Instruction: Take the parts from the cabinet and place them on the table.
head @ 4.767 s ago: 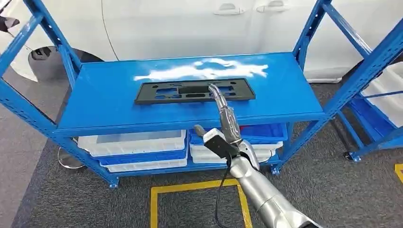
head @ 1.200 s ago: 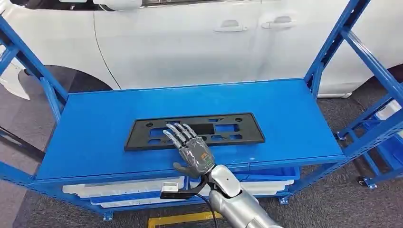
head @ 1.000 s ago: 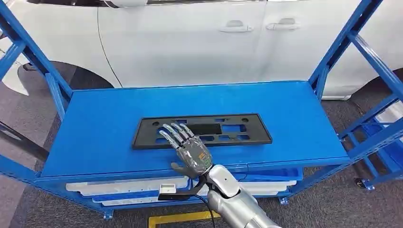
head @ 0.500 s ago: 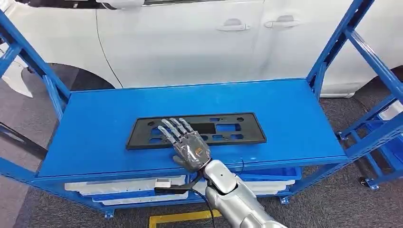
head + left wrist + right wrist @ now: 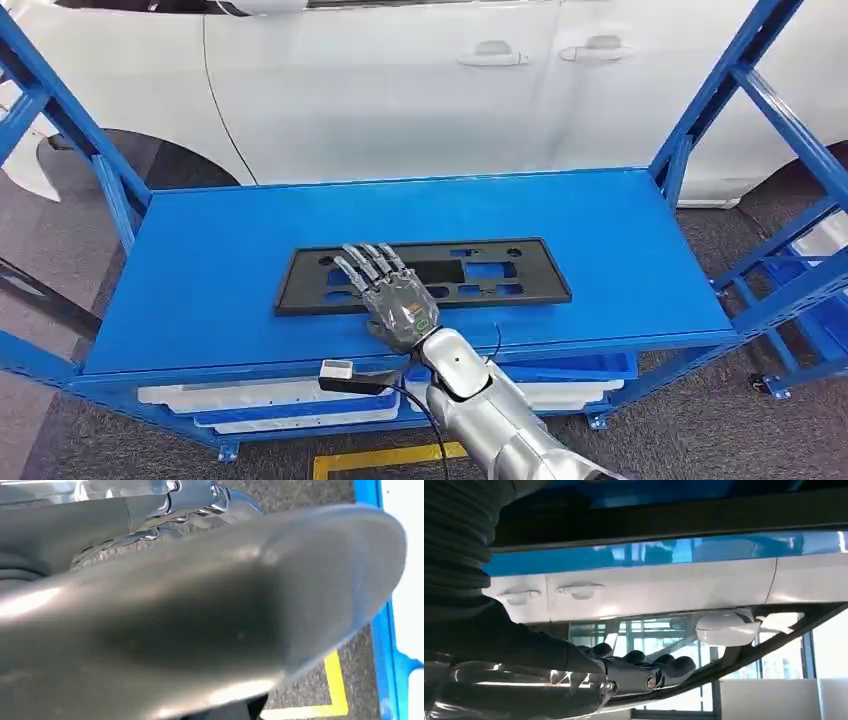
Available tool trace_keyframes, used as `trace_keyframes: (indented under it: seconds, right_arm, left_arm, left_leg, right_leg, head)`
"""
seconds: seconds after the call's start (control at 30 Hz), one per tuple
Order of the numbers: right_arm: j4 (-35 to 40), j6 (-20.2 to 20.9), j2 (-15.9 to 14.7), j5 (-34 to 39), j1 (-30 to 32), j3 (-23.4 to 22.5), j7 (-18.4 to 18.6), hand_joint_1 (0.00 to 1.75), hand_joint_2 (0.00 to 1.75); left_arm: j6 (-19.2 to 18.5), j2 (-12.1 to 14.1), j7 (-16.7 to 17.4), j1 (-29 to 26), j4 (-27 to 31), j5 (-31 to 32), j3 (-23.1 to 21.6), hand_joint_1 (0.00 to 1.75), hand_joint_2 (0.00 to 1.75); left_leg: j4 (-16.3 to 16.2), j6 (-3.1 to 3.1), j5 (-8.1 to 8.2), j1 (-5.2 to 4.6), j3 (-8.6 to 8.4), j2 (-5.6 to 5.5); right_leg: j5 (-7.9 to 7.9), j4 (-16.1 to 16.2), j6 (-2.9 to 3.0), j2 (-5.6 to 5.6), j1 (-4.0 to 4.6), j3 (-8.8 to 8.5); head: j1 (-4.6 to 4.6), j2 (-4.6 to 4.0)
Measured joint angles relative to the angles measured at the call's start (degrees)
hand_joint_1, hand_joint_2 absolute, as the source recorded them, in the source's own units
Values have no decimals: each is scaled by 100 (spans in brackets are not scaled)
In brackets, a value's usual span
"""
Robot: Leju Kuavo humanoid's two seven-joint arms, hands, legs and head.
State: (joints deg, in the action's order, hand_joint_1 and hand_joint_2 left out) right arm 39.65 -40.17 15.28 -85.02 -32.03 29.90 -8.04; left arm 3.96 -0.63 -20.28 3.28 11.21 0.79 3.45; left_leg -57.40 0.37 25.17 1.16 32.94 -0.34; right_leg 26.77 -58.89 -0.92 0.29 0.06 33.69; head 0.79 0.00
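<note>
— Behind your blue rack (image 5: 640, 290) stood a white car (image 5: 400, 90). What was in the bins?

— You had white and blue bins (image 5: 270, 405) stacked under the top shelf. What was in them could not be seen.

— How many parts?

— One flat black part (image 5: 480, 275) lay on the top shelf, its long side running left to right.

— And your hands?

— Your right hand (image 5: 390, 300) hovered above the part's left half, fingers (image 5: 664, 667) straight and spread, holding nothing. Your left hand (image 5: 190, 610) was too blurry to tell.
</note>
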Motion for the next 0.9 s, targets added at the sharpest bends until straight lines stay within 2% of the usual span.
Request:
trace_keyframes:
  seconds: [0.03, 0.1, 0.13, 0.17, 0.2, 0.27, 0.3, 0.33, 0.43, 0.47, 0.5, 0.53, 0.6, 0.63, 0.67, 0.7, 0.73, 0.77, 0.8, 0.83, 0.87, 0.9]
  right_arm:
    - [-80, 0, 7, -13, -53, 0, 26, 0, 175]
    - [-225, 0, 7, 7, -76, 24, 129, 0, 175]
    - [-284, 0, 4, 7, -72, 35, 171, 0, 175]
    - [-365, 0, 2, -11, -72, 50, 214, 0, 175]
    - [-413, 0, 2, -66, -75, 66, 271, 0, 175]
    - [-472, 0, 2, -190, -107, 101, 411, 0, 175]
    - [-513, 0, 2, -262, -139, 131, 482, 0, 175]
    - [-551, 0, 2, -297, -176, 158, 536, 0, 175]
    - [-695, 0, -9, -444, -227, 243, 796, 0, 175]
    - [-721, -2, -9, -455, -271, 276, 857, 0, 175]
    - [-761, -2, -11, -463, -313, 332, 975, 0, 175]
    - [-831, 0, -11, -470, -365, 392, 1071, 0, 175]
    - [-962, 0, -11, -470, -396, 494, 1244, 0, 175]
    - [-1001, -9, -13, -470, -404, 516, 1301, 0, 175]
    - [-1045, -9, -13, -470, -426, 558, 1347, 0, 175]
    - [-1116, -9, -13, -470, -465, 631, 1425, 0, 175]
    - [-1175, -9, -13, -470, -511, 690, 1484, 0, 175]
    - [-1237, -7, -13, -470, -563, 746, 1583, 169, 175]
    - [-1309, 2, -13, -470, -623, 796, 1672, 175, 175]
    - [-1423, 29, -11, -470, -694, 851, 1755, 175, 175]
    - [-1495, 64, -11, -465, -742, 877, 1788, 175, 175]
    - [-1597, 142, -9, -448, -789, 900, 1825, 175, 175]
  left_arm:
    - [4, 2, -2, 15, 0, -2, 0, 0, 0]
    - [4, 2, -13, 20, 0, 0, 2, 0, 0]
    - [7, 2, -13, 7, 0, 0, 2, 0, 0]
    - [18, 2, -15, -5, 0, 0, 7, 0, 0]
    - [17, 2, -15, -8, 0, 0, 11, 0, 0]
    - [17, 0, -39, 3, 0, 4, 20, 0, 0]
    - [17, -2, -48, 5, 0, 13, 26, 0, 0]
    - [17, -7, -50, 12, 0, 17, 31, 0, 0]
    - [17, -9, -52, 13, 0, 35, 50, 0, 0]
    - [17, -9, -55, 23, 0, 35, 52, 0, 0]
    - [17, -4, -63, 25, 0, 37, 63, 0, 0]
    - [17, -7, -66, 31, 0, 39, 77, 0, 0]
    - [17, -9, -66, 27, 0, 44, 81, 0, 0]
    - [20, -9, -66, 15, 0, 44, 85, 0, 0]
    - [20, -9, -66, 8, 0, 48, 87, 0, 0]
    - [22, -9, -66, 6, 0, 59, 92, 0, 0]
    - [24, -7, -66, 12, 0, 63, 94, 0, 0]
    - [26, -7, -66, 18, 0, 72, 94, 0, 0]
    - [26, -7, -66, 24, 0, 85, 94, 0, 0]
    - [24, -7, -66, 41, 0, 96, 94, 0, 0]
    - [24, -7, -68, 47, 0, 103, 94, 0, 0]
    - [20, -7, -72, 42, 0, 103, 96, 0, 0]
  left_leg:
    - [-1, 40, 1, -1, 10, 4]
    - [-2, 53, 0, -11, 22, 7]
    - [-5, 55, 2, -12, 24, 7]
    - [-7, 55, 2, -12, 21, 6]
    - [-9, 52, 4, -12, 16, 2]
    - [-15, 39, 13, -18, -2, -5]
    - [-15, 26, 20, -20, -6, -5]
    - [-43, -15, 36, -64, 13, -4]
    - [4, -109, 12, -35, 4, 4]
    - [12, -150, 18, -62, -12, 9]
    - [-58, -169, 79, -37, 8, 14]
    - [-295, -188, 253, -39, 106, 13]
    - [-1169, -224, 682, -19, 507, 12]
    - [-1572, -245, 819, -12, 698, 12]
    - [-1745, -260, 821, -6, 782, 12]
    - [-1642, -274, 684, 4, 738, 13]
    - [-1286, -282, 448, 15, 572, 14]
    - [-762, -285, 178, 31, 320, 17]
    - [-277, -282, -24, 46, 79, 20]
    - [-76, -257, 99, 8, -16, 12]
    - [-65, -186, 64, 10, -15, -6]
    - [-80, -160, 69, -1, 2, -5]
  right_leg:
    - [207, -344, -31, 0, -17, 161]
    - [633, -1351, -76, 0, -38, 648]
    - [712, -1699, -86, 0, -41, 829]
    - [642, -1739, -87, -1, -44, 870]
    - [447, -1484, -74, -1, -44, 758]
    - [-62, -478, -10, -1, -36, 273]
    - [-208, 4, 46, -3, -22, 36]
    - [-148, 126, 64, -15, 11, -2]
    - [-161, 110, 128, 4, 40, 29]
    - [-189, 169, 172, 7, -8, 10]
    - [-217, 226, 190, -13, -33, -35]
    - [-218, 233, 227, -18, -36, -49]
    - [-211, 230, 251, -26, -23, -52]
    - [-206, 226, 257, -26, -16, -49]
    - [-205, 216, 257, -25, -16, -50]
    - [-197, 205, 252, -20, -21, -54]
    - [-184, 188, 238, -13, -27, -56]
    - [-168, 161, 218, -6, -35, -60]
    - [-146, 130, 194, -4, -37, -59]
    - [-125, 104, 157, -2, 2, -41]
    - [-127, 90, 130, 5, 7, -26]
    - [-142, 97, 99, 5, -3, -22]
  head:
    - [-26, -2]
    - [-24, 0]
    - [-26, 0]
    - [-24, -2]
    - [-24, 0]
    - [-26, 0]
    - [-26, -2]
    - [-20, -2]
    - [-22, -2]
    - [-22, 0]
    - [-17, -2]
    - [-9, -2]
    - [-9, -2]
    - [-13, 0]
    - [-6, -2]
    - [-9, -2]
    - [-6, 0]
    - [-6, 0]
    - [-6, -2]
    - [-6, 0]
    - [-11, 0]
    - [-37, 0]
